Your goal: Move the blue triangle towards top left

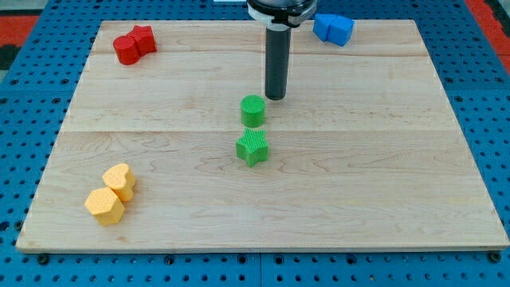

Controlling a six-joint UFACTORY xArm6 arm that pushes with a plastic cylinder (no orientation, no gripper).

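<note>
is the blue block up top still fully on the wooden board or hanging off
Fully on. The blue block sits inside the wooden board's top edge, with wood visible in front of it.

Bright, even overhead light falls across the pale wooden surface (382,183), leaving only short, soft shadows tight against the base of each block and a faint one beside the dark rod. The picture is sharp from edge to edge, with wood grain and the perforated blue base (494,119) crisp, no glare spots and no motion blur. The straight board edges show little lens distortion.
</note>
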